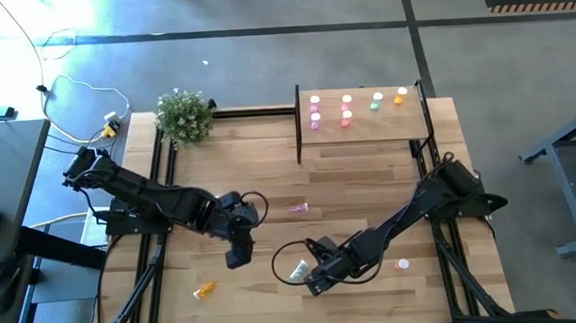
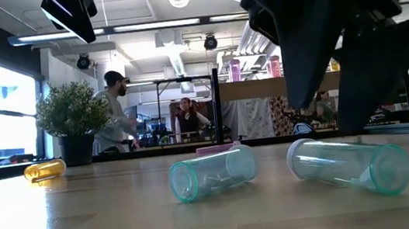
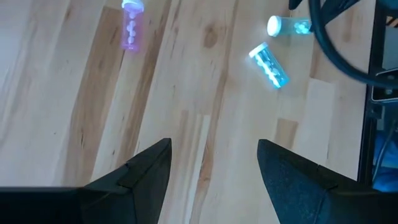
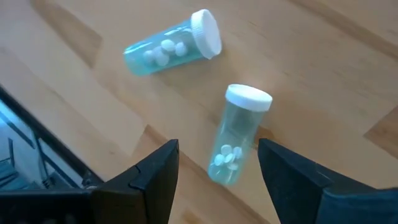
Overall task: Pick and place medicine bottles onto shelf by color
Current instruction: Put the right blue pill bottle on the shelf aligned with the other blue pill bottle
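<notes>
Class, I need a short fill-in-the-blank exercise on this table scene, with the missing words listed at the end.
1. Two pale green bottles lie on their sides below the open ____ gripper.
2. On the shelf, six bottles stand in two ____.
3. An ____ bottle lies alone near the table's front left.
4. Beside the shelf, at the table's back edge, stands a potted ____.

Missing words: right; rows; orange; plant

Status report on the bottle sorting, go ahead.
Right gripper open, low over two green bottles lying on the table, none held. Left gripper open, empty, mid-table. Shelf holds six upright bottles. Path clear.
</notes>
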You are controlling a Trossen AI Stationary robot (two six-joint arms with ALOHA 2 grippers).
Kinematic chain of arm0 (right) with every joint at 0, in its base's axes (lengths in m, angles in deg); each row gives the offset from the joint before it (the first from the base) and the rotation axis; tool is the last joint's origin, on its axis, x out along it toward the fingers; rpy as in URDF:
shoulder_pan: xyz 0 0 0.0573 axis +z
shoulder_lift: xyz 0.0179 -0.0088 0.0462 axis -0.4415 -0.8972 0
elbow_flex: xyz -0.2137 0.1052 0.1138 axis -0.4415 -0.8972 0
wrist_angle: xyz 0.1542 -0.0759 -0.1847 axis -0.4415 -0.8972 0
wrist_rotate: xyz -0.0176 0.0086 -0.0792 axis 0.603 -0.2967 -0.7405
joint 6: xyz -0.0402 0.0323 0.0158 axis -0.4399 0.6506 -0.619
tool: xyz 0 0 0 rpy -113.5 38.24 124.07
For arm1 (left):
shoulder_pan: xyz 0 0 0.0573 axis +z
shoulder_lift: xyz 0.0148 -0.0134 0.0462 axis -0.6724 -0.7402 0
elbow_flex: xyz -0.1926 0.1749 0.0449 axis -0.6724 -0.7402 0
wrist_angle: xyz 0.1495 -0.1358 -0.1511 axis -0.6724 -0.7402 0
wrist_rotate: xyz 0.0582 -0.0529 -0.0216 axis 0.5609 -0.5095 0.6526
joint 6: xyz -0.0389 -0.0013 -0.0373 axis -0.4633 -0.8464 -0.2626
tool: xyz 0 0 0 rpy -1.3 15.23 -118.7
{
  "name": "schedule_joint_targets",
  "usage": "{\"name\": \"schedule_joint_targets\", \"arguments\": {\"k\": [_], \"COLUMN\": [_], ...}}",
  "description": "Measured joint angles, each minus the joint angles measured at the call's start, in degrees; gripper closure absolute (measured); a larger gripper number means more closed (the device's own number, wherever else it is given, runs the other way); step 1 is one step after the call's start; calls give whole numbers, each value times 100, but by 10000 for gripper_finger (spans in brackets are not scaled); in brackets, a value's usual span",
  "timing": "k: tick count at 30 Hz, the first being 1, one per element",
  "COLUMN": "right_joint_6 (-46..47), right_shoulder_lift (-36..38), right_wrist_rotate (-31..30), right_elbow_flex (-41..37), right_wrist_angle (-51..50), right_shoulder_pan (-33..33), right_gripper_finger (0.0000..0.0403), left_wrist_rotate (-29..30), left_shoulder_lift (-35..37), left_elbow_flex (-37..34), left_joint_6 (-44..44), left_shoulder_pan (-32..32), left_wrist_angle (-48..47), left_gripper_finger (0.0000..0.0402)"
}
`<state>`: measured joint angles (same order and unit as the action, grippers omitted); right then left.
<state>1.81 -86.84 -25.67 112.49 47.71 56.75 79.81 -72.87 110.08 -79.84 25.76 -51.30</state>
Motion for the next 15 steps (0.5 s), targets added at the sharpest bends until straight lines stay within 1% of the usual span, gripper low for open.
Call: {"name": "schedule_joint_targets", "arguments": {"k": [5, 10, 15], "right_joint_6": [137, 237, 389], "right_shoulder_lift": [-183, -374, -382], "right_wrist_rotate": [44, 319, 378], "right_elbow_flex": [0, 0, 7], "right_wrist_angle": [-13, -8, -35], "right_shoulder_pan": [0, 0, -4], "right_gripper_finger": [194, 194, 200], "left_wrist_rotate": [0, 0, 0], "left_shoulder_lift": [0, 0, 0], "left_elbow_flex": [0, 0, 0], "left_joint_6": [95, 99, 99], "left_shoulder_pan": [2, 2, 2], "left_wrist_angle": [-86, -215, -310], "left_gripper_finger": [174, 174, 174]}}
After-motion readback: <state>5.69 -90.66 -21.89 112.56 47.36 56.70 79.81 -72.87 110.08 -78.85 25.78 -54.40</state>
